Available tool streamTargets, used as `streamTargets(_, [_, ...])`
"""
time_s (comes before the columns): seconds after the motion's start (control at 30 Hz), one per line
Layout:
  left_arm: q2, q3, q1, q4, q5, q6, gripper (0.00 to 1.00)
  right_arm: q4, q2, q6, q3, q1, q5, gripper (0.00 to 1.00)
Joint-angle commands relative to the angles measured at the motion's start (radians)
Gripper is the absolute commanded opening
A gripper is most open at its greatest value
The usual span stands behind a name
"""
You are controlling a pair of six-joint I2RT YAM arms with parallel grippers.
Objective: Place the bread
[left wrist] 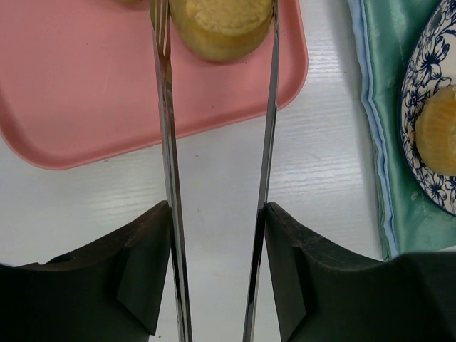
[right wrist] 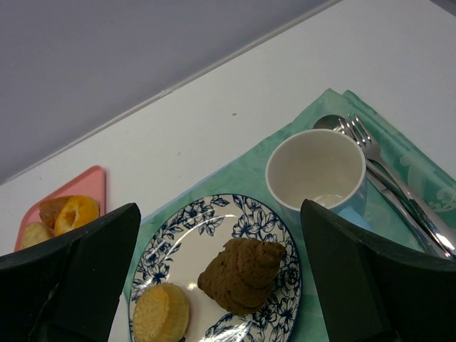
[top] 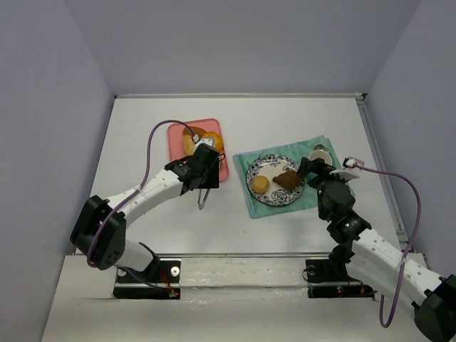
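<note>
Top view: left gripper (top: 204,162) over pink tray (top: 177,135); right gripper (top: 313,169) at the edge of plate (top: 271,165). Left wrist: fingers clamped on tongs (left wrist: 165,142), whose arms flank the bread (left wrist: 221,25) lying on the tray; contact uncertain. Right wrist: jaws spread wide, empty, above plate and cup (right wrist: 317,171).

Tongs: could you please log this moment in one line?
left claw closing on tongs | tongs straddling bread on tray | right claw open
</note>
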Motion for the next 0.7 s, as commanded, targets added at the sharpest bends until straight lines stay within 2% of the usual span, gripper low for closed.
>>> streamTargets(0.0, [-0.024,-0.006,0.000,0.007,0.007,0.001,0.59,0.054,-0.013,-0.006,0.009,0.006,0.036,1.00])
streamTargets(0.13, [-0.065,0.016,-0.001,-0.003,0.009,-0.002,0.47,0.054,-0.011,-0.006,0.010,0.006,0.034,1.00])
streamTargets(0.33, [-0.152,0.025,-0.009,0.017,0.015,-0.025,0.45,0.054,-0.008,-0.003,0.009,0.006,0.034,1.00])
streamTargets(0.5, [-0.166,0.055,-0.044,0.043,0.017,-0.025,0.44,0.054,-0.007,-0.001,0.010,0.006,0.032,1.00])
streamTargets(0.67, [-0.114,0.129,-0.164,0.106,0.029,0.015,0.45,0.054,-0.005,-0.001,0.010,0.006,0.034,1.00])
